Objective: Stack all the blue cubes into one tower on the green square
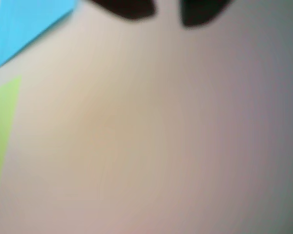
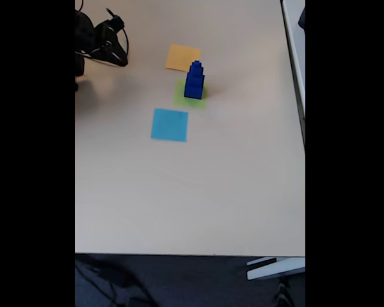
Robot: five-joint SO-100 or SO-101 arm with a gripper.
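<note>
Fixed view: blue cubes (image 2: 194,80) stand as one stepped tower, widest at the base, narrowing upward. Tower sits on the green square (image 2: 190,94), a strip of green showing at the near and left edges. No loose cube seen anywhere on the bench (image 2: 198,192). Orange square (image 2: 183,57) lies just behind the tower, light-blue square (image 2: 169,125) just in front; both bare.

Arm is at the top-left corner of the fixed view, well apart from the tower. Claw (image 2: 117,57) points right and down over bare bench; too small and dark here to read its opening.

Wrist view (blurred): two dark fingertips at the top edge with a clear gap of bench between them, nothing in the gap. So claw (image 1: 167,13) reads as parted and empty. Light-blue square (image 1: 29,24) top-left, a sliver of green square (image 1: 2,126) at the left edge; the rest is plain bench (image 1: 161,136).

Judgement: stacking looks done; step in hand is the retreat or rest. Next move calls for little: keep the arm clear of the tower, avoid any sweep toward it. Tower looks upright; exact cube count can't be told at this size.
</note>
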